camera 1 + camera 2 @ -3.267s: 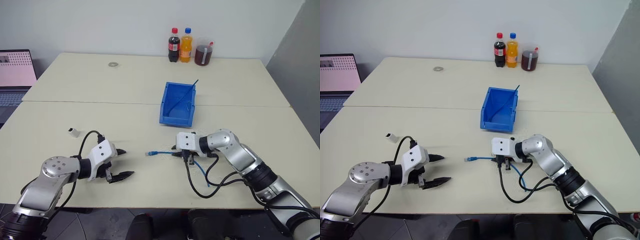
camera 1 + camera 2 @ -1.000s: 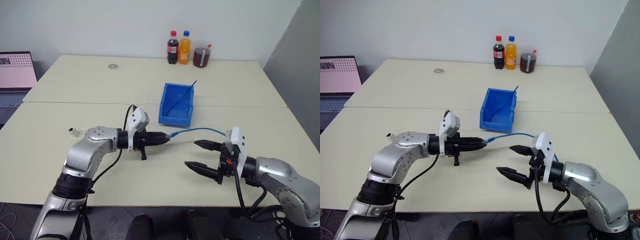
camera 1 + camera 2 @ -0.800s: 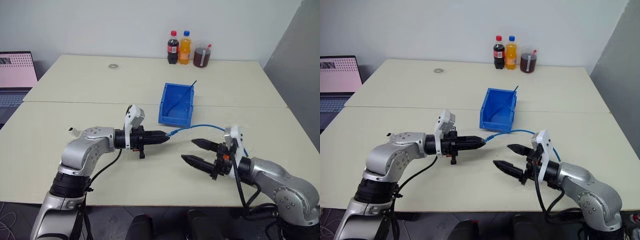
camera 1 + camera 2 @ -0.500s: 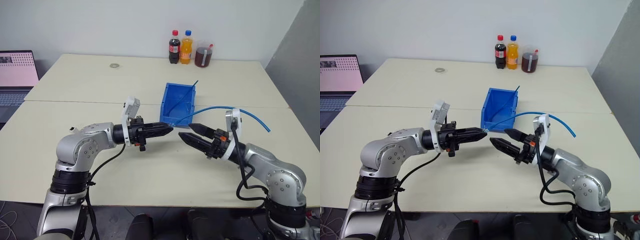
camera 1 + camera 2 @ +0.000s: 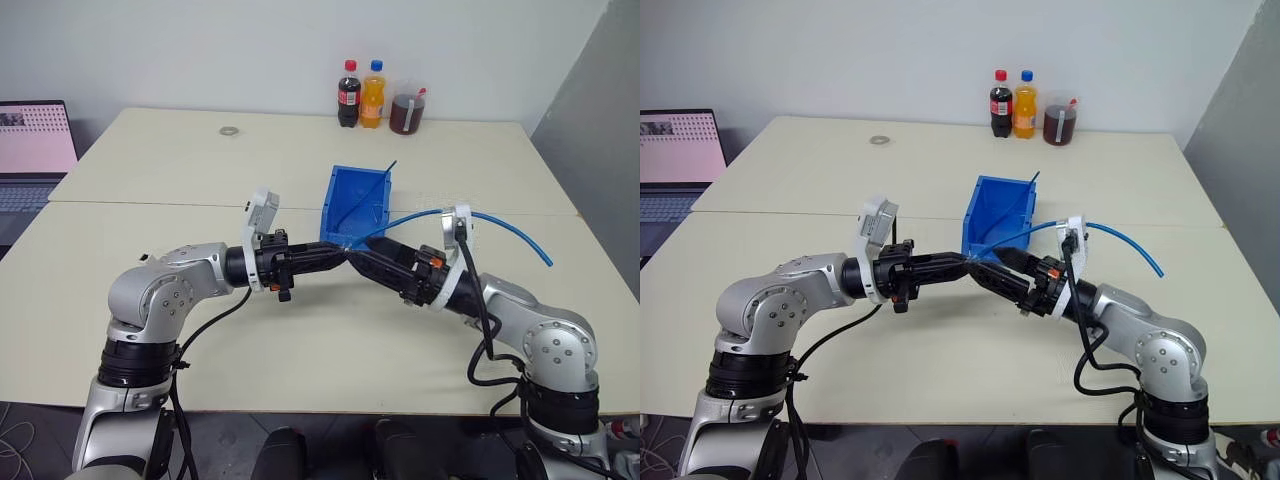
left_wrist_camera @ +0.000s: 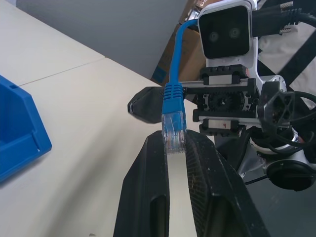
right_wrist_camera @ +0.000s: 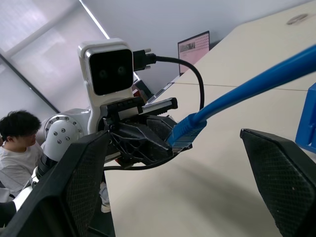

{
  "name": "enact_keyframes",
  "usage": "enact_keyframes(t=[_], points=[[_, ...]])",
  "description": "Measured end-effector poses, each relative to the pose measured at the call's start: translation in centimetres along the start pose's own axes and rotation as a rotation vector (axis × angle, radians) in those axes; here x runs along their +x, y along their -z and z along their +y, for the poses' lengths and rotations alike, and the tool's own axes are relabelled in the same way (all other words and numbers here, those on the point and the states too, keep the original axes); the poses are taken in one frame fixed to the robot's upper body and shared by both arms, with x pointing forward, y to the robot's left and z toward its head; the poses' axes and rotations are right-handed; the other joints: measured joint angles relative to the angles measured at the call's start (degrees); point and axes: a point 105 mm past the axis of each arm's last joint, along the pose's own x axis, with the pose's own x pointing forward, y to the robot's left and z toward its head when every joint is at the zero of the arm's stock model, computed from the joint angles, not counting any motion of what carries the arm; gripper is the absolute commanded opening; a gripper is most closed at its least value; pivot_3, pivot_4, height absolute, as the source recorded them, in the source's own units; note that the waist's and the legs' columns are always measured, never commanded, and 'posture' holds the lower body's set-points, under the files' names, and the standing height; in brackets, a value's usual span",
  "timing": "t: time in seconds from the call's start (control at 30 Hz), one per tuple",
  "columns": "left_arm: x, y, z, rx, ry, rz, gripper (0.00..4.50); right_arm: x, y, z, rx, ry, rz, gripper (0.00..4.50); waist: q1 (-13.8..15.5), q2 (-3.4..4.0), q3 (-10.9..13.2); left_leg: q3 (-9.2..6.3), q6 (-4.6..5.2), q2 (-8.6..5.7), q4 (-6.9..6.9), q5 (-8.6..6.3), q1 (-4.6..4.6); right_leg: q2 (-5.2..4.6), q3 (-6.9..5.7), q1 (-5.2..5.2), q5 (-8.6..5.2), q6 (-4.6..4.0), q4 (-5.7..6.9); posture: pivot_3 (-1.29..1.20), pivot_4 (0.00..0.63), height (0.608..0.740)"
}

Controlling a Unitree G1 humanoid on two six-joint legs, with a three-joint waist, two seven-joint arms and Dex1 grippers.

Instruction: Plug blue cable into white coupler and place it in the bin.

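Two tools meet above the cream table (image 5: 150, 300), just in front of the bin (image 5: 357, 205). Head views: left tool (image 5: 335, 258) pinched tight on the clear plug of the blue cable (image 5: 500, 224), which arcs up over the right arm and trails off to the right. Right tool (image 5: 358, 262) spread wide, black fingers either side of the plug end. Bin is bright blue moulded plastic, tall walls, thin dark rod leaning inside. Three drink containers (image 5: 376, 96) at the table's far edge; laptop (image 5: 35, 140) at far left.

Left wrist view: matte black fingers (image 6: 143, 197) clamp the clear plug between them, the ribbed blue boot beyond their tips.

Right wrist view: textured pads (image 7: 81, 182) stand well apart, cable (image 7: 237, 89) running between; a person (image 7: 15, 148) sits behind
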Motion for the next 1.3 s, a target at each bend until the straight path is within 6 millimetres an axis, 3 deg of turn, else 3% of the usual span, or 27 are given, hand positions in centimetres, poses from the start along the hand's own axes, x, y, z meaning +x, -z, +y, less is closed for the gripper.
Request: enact_keyframes(t=[0.07, 0.17, 0.6, 0.7, 1.2, 1.3], points=[[0.06, -0.08, -0.18, 0.007, 0.006, 0.001, 0.22, 0.18, 0.23, 0.0, 0.008, -0.005, 0.01, 4.5, 0.0, 0.0, 0.0, -0.01, 0.0, 0.0, 0.0, 0.0, 0.0, 0.0, -0.01, 0.0, 0.0, 0.0, 0.0, 0.0, 0.15, 0.74], [-0.03, -0.13, -0.22, 0.014, 0.003, 0.006, 0.22, 0.2, 0.27, -0.14, 0.014, -0.003, 0.011, 3.96, 0.0, 0.0, 0.0, 0.0, 0.0, 0.0, 0.0, 0.0, 0.0, 0.0, 0.0, 0.0, 0.0, 0.0, 0.0, 0.0, 0.15, 0.74], [-0.49, 0.03, -0.7, 0.036, 0.01, 0.034, 0.22, 0.32, -0.26, 0.31, 0.021, -0.04, 0.005, 0.75, 0.0, 0.02, 0.01, 0.0, 0.0, 0.01, -0.03, 0.0, -0.03, -0.02, -0.01, -0.01, 0.0, 0.0, -0.09, 0.0, 0.15, 0.74], [-0.46, 0.05, -0.75, 0.034, 0.012, 0.036, 0.22, 0.28, -0.32, 0.33, 0.015, -0.044, 0.009, 0.26, -0.01, 0.03, 0.02, 0.0, 0.0, 0.01, -0.04, 0.0, -0.03, -0.02, -0.01, -0.01, 0.0, 0.0, -0.1, 0.0, 0.15, 0.74], [-0.15, 0.23, -0.72, 0.05, 0.015, 0.043, 0.22, 0.06, -0.18, 0.32, 0.025, -0.057, 0.025, 0.14, 0.01, 0.03, 0.02, 0.0, 0.01, 0.01, -0.1, -0.01, -0.09, -0.03, -0.01, -0.01, 0.0, 0.01, -0.31, 0.0, 0.15, 0.74], [-0.03, 0.43, -0.62, 0.054, 0.012, 0.056, 1.11, -0.05, -0.14, 0.23, 0.021, -0.051, 0.031, 0.14, 0.01, 0.04, 0.03, 0.0, 0.01, 0.01, -0.12, -0.01, -0.09, -0.03, -0.01, -0.01, 0.0, 0.01, -0.32, 0.0, 0.15, 0.74]])
